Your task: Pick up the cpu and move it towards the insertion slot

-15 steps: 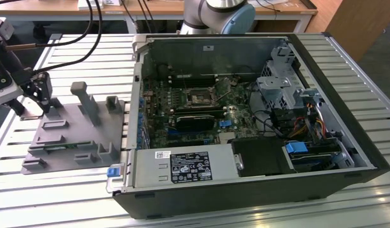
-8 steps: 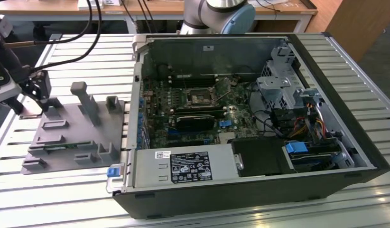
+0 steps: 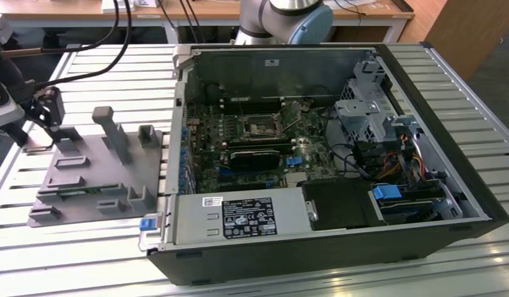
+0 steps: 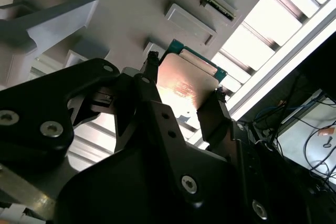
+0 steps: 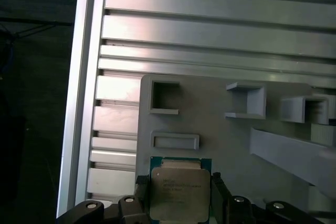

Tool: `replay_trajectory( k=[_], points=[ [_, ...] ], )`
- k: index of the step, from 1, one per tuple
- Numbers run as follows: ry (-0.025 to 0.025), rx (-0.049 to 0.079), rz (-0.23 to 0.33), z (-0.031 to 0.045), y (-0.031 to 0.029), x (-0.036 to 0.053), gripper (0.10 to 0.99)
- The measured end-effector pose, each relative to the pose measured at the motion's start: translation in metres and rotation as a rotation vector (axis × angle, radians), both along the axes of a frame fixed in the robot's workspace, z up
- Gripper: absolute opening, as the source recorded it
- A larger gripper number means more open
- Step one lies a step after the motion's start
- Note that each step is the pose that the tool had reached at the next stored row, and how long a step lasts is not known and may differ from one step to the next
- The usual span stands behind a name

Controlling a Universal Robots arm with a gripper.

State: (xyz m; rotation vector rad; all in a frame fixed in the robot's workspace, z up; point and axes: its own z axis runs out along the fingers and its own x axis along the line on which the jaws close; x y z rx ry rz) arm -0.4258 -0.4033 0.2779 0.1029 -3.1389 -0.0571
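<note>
The cpu (image 5: 178, 193) is a flat square chip with a silver top and a thin green rim, and it sits between my gripper's (image 5: 179, 188) two black fingers (image 5: 218, 192). In the second wrist view the cpu (image 4: 185, 75) shines, clamped on two opposite edges by the gripper (image 4: 185, 80). In the exterior view the gripper (image 3: 46, 113) hangs over the far corner of the grey fixture plate (image 3: 89, 182), at that view's left. The insertion slot (image 3: 261, 128), a dark square socket in a metal frame, lies on the green board inside the open computer case, well to that view's right.
The grey fixture plate (image 5: 210, 108) carries upright blocks (image 3: 113, 133) and small rectangular pockets (image 5: 164, 98). It lies on a slatted aluminium table (image 5: 210, 30). The black computer case (image 3: 321, 247) lies open beside it, with a card (image 3: 254, 156), cables and a drive cage (image 3: 366, 111) inside.
</note>
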Motion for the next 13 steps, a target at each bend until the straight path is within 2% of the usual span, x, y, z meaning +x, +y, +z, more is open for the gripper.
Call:
replay_trajectory(
  k=[13],
  points=[
    [0.0001,0.000,0.000,0.0128,0.0000,0.0001,0.549]
  ],
)
